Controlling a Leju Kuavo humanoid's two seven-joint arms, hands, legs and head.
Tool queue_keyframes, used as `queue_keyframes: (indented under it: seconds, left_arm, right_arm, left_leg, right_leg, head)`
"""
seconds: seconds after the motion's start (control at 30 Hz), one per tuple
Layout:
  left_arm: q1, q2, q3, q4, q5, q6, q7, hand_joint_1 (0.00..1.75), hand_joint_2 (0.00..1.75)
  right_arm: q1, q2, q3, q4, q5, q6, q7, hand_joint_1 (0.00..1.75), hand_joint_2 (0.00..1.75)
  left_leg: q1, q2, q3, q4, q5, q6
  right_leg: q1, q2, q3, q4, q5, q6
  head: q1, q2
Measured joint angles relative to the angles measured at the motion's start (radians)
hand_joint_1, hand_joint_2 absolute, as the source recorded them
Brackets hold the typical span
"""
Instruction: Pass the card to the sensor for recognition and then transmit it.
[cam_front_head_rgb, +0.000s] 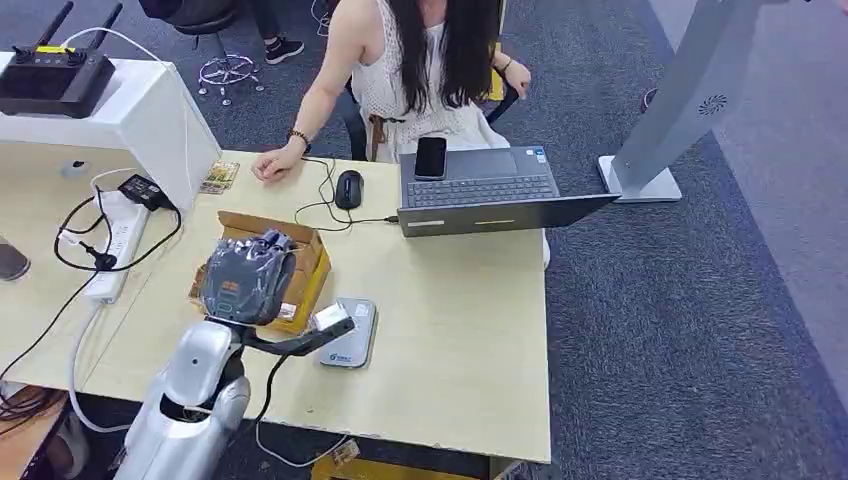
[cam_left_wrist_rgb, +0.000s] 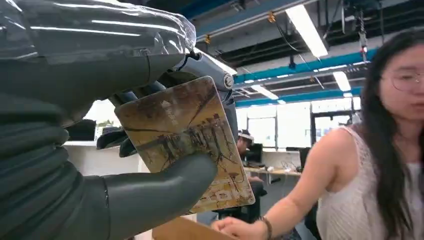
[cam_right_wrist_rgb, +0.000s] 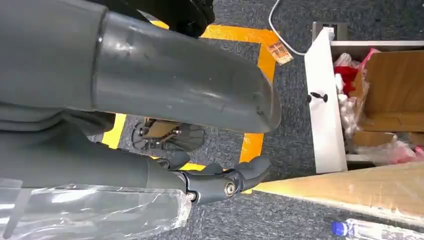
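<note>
The thin brown patterned card (cam_left_wrist_rgb: 187, 142) is pinched flat between thumb and fingers of the left hand (cam_front_head_rgb: 250, 278), above the open cardboard box, left of the grey slab-like sensor (cam_front_head_rgb: 350, 333) near the pale wooden worktop's (cam_front_head_rgb: 460, 340) front edge, presumably for reading. The right hand (cam_right_wrist_rgb: 220, 182) hangs loosely spread, holding nothing.

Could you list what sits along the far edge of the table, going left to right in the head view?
Remote controller → power strip → small card → person's hand → mouse → phone on the laptop.
</note>
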Motion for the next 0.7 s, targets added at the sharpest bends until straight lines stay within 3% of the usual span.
queue_keyframes:
  seconds: [0.5, 0.7]
  left_arm:
    - [0.000, -0.031, -0.047, 0.077, -0.022, -0.016, 0.010, 1.75, 1.75]
    - [-0.002, -0.032, -0.055, 0.114, -0.030, -0.067, 0.019, 1.75, 1.75]
  right_arm:
    - [0.000, 0.005, 0.000, -0.001, 0.006, 0.000, 0.003, 0.00, 0.00]
    - [0.000, 0.005, 0.000, -0.001, 0.009, 0.002, 0.010, 0.00, 0.00]
  left_leg:
    - [0.000, 0.000, 0.000, 0.000, 0.000, 0.000]
    - [0.000, 0.000, 0.000, 0.000, 0.000, 0.000]
  right_leg:
    - [0.000, 0.000, 0.000, 0.000, 0.000, 0.000]
    - [0.000, 0.000, 0.000, 0.000, 0.000, 0.000]
  head:
    - [0.000, 0.000]
    - [0.000, 0.000]
